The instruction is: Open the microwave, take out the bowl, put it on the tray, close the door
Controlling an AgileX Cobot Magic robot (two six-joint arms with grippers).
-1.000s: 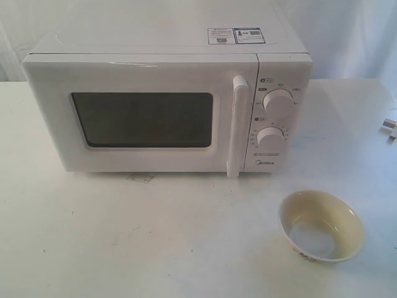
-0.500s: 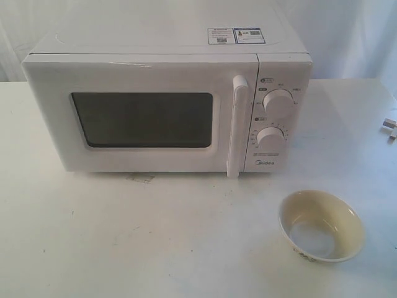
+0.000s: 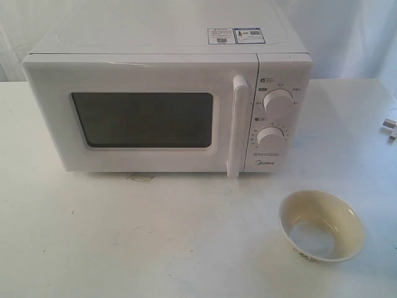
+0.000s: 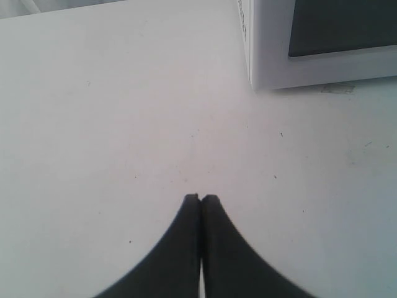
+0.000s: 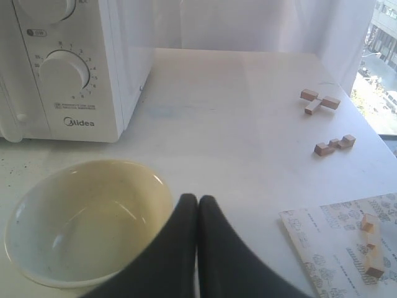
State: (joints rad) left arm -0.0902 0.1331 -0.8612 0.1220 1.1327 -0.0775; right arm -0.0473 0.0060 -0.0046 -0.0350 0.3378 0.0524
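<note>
Exterior view: you see a white table (image 3: pixel 124 248) with the microwave (image 3: pixel 167 43) standing at its back. Its door (image 3: pixel 56 118) is shut flush, and the handle (image 3: pixel 236 127) stands upright beside the two knobs (image 3: pixel 277 102). The bowl (image 3: pixel 320 225) sits upright and empty on the bare table, in front of the microwave and a little right of the knobs, well apart from it.

Nothing has moved over the last second: the door, the bowl and the table look the same throughout. With the bowl out and the door closed, the task looks near its end. No tray is visible under the bowl, though, so that step seems unmet.

Neither arm appears in the exterior view, so only the wrist views show them. The left gripper (image 4: pixel 201 197) is clenched with nothing between its tips, and hangs over bare table near the microwave's lower door corner. The right gripper (image 5: pixel 197 197) is also clenched and empty, just beside the bowl's rim.

The right wrist view shows small wooden blocks (image 5: pixel 319 101) and a patterned sheet (image 5: pixel 338 248) further along the table. The exterior view also shows some of the blocks at the table's right edge.
</note>
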